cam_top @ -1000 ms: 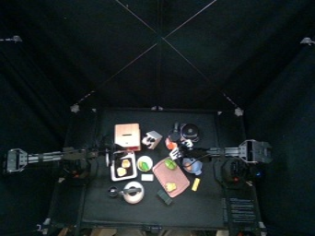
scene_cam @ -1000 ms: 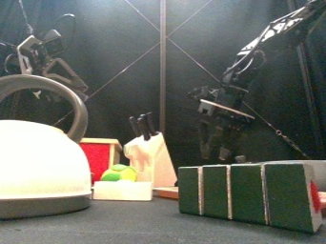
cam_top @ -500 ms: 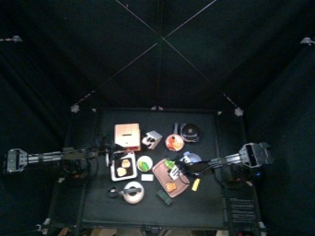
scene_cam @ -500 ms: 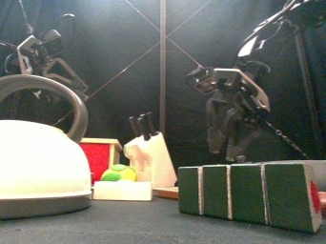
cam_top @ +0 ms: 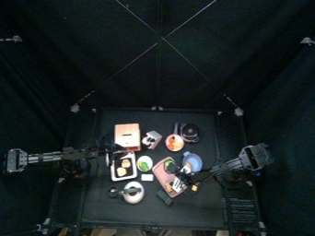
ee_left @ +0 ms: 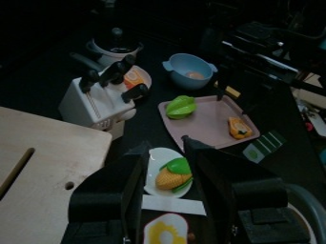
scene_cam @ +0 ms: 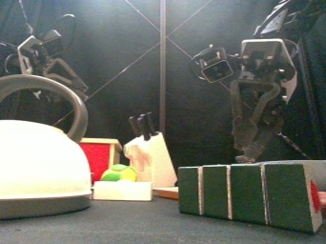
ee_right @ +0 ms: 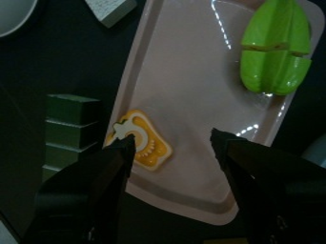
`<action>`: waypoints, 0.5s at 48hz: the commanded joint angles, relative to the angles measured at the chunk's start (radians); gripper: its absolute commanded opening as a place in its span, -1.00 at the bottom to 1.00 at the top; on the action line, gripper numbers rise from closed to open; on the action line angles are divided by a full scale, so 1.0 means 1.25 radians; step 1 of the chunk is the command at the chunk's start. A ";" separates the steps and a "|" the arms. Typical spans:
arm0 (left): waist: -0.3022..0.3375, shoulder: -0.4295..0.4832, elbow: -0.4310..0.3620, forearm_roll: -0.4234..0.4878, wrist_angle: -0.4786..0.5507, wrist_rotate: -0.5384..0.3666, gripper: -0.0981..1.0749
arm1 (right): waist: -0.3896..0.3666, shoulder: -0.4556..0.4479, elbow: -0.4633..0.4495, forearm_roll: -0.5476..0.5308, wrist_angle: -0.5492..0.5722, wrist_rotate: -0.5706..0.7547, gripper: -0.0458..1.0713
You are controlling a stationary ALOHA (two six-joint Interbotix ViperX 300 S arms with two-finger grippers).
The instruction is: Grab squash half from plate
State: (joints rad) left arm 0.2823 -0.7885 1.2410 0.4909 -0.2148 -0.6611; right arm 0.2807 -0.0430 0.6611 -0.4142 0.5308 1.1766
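Note:
In the right wrist view the squash half (ee_right: 140, 143), pale yellow with an orange face, lies on the pale pink plate (ee_right: 192, 86). A green ridged piece (ee_right: 276, 50) sits at the plate's other end. My right gripper (ee_right: 173, 150) hovers above the plate, open, one jaw close beside the squash half and nothing between the jaws. From above, the right gripper (cam_top: 187, 184) covers part of the plate (cam_top: 171, 182). The left wrist view shows the same plate (ee_left: 211, 116) and squash half (ee_left: 235, 126). My left gripper (ee_left: 173, 176) rests open at the table's left, over a white dish (ee_left: 159, 186).
A white kettle (scene_cam: 38, 162), a knife block (scene_cam: 151, 152) and a row of green blocks (scene_cam: 254, 195) stand near the front edge. The blue bowl (ee_left: 189, 67) lies by the plate, and a wooden box stands at the back left.
My right arm has swung from the back of the table forward to above the plate, its gripper staying open. The left arm has not moved.

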 commanded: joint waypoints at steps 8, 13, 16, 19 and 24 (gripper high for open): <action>0.002 0.001 -0.012 -0.001 -0.005 0.000 0.46 | 0.061 0.032 -0.033 -0.061 -0.011 -0.005 0.77; 0.002 0.001 -0.012 -0.001 -0.005 0.000 0.46 | 0.085 0.050 -0.033 -0.101 -0.011 -0.004 0.77; 0.004 0.001 -0.012 -0.001 -0.005 0.000 0.46 | 0.087 0.061 -0.033 -0.113 -0.007 -0.002 0.77; 0.002 0.001 -0.012 -0.001 -0.005 0.000 0.46 | 0.083 0.069 -0.033 -0.115 -0.004 -0.004 0.77; 0.004 0.001 -0.012 -0.001 -0.006 0.000 0.46 | 0.082 0.080 -0.032 -0.126 -0.007 -0.005 0.77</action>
State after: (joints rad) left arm 0.2838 -0.7869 1.2410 0.4909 -0.2148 -0.6611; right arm 0.3866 0.0675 0.6412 -0.5614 0.5262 1.1720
